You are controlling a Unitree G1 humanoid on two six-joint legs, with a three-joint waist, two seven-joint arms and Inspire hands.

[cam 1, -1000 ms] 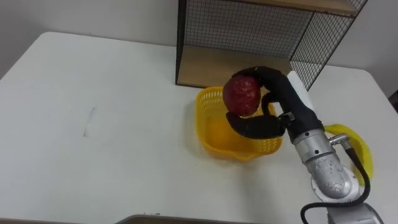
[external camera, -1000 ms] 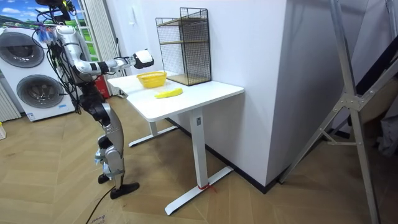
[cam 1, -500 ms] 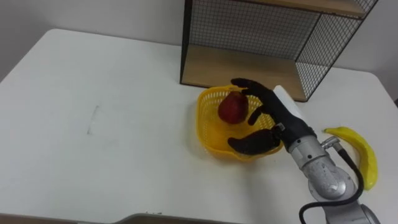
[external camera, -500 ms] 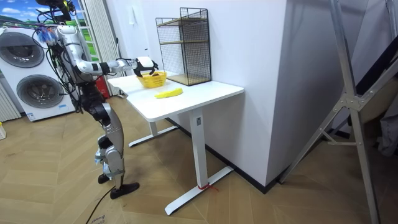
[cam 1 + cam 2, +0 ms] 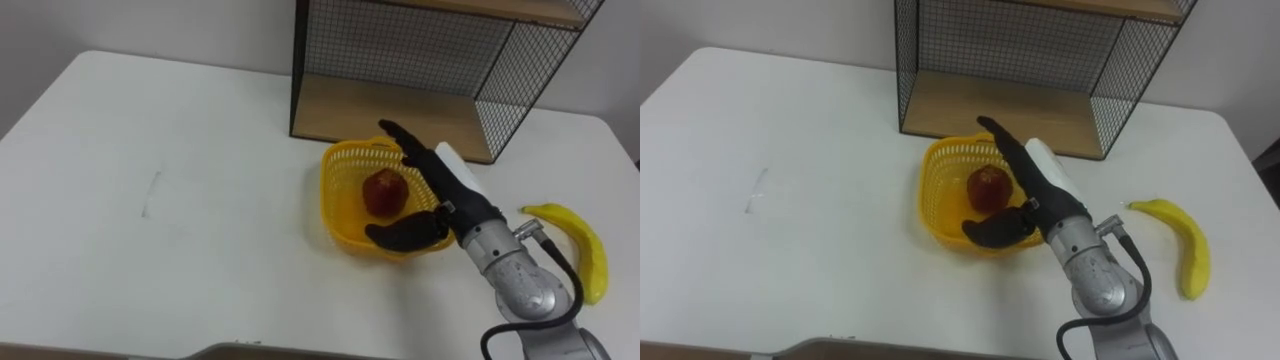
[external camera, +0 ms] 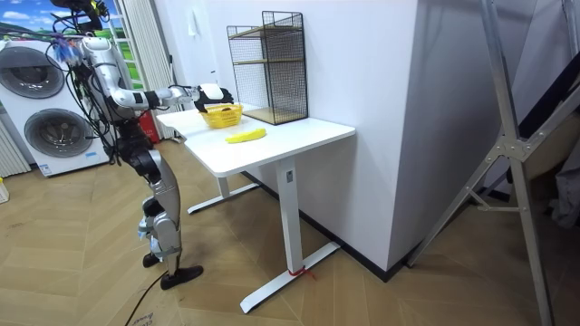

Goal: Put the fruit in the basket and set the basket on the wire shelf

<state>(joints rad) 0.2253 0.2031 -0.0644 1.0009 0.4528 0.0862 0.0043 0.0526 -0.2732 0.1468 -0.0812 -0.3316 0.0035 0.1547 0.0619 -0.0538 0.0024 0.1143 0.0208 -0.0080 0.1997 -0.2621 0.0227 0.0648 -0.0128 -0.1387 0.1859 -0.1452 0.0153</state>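
Note:
A red apple (image 5: 384, 192) lies inside the yellow plastic basket (image 5: 341, 222), which stands on the white table just in front of the wire shelf (image 5: 430, 60). My right hand (image 5: 441, 186) hovers over the basket's right rim, open, with straight fingers above the apple and the thumb low by the near wall, holding nothing. A yellow banana (image 5: 577, 246) lies on the table to the right of my forearm. In the room view I stand at the table's end on the room view's left, right arm stretched over the basket (image 6: 220, 115).
The white table (image 5: 150, 150) stretches wide to the left of the basket, with a faint pencil-like mark on it. The shelf has a wooden bottom board (image 5: 390, 105) and black mesh walls. Washing machines (image 6: 41, 109) stand behind me.
My right hand held the apple above the basket, then lowered and opened. The apple dropped from its fingers and now rests on the basket's floor.

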